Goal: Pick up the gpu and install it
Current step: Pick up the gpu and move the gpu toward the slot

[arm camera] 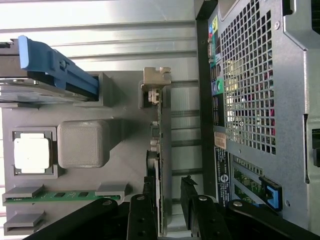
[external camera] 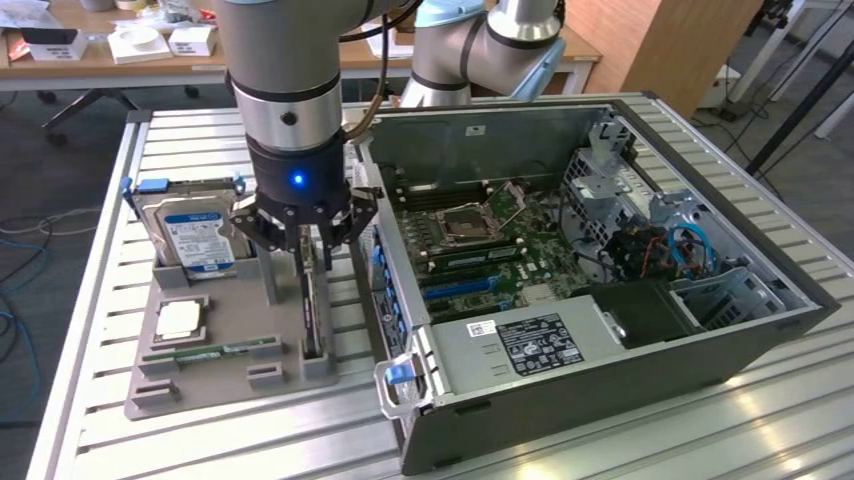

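Labels on hard drive [external camera: 198, 235] and power supply [external camera: 527, 345], text unreadable

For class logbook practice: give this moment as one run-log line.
gripper: jaws open, straddling gpu | gpu: on edge in tray | install: not done

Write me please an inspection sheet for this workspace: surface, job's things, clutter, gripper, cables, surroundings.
Surface: slatted metal table, carrying a grey holder and an open PC case.
Job's things: gpu stands on edge in a holder slot, beside the case; not yet lifted.
Clutter: hard drive, CPU and memory stick sit in the holder.
Grippers: gripper is over the gpu, open, with one finger on each side of the card.
Cables: blue cables inside the case; loose floor cables at the exterior view's left.
Surroundings: desk with white boxes and a second arm behind the table.
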Tool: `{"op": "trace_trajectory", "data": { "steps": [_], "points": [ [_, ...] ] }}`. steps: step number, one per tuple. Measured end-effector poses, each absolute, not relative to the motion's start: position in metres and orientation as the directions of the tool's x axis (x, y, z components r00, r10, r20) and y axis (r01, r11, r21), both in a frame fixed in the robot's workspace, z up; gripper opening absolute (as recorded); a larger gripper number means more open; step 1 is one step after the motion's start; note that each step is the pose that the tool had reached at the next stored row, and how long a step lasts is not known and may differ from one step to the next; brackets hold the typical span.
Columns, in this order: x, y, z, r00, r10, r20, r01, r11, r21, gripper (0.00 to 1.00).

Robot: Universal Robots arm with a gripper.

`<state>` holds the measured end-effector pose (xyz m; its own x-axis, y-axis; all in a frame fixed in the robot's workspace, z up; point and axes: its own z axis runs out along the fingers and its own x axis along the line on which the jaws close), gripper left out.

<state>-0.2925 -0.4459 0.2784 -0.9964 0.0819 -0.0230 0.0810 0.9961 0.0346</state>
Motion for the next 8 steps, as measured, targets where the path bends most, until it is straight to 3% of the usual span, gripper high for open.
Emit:
{"op": "trace_trajectory", "data": {
  "steps": [8],
  "points": [
    [-0.2926, -0.4459, 0.2781, -0.996, 0.082, -0.023, 0.081, 0.996, 0.035, 0.43]
  ]
}}
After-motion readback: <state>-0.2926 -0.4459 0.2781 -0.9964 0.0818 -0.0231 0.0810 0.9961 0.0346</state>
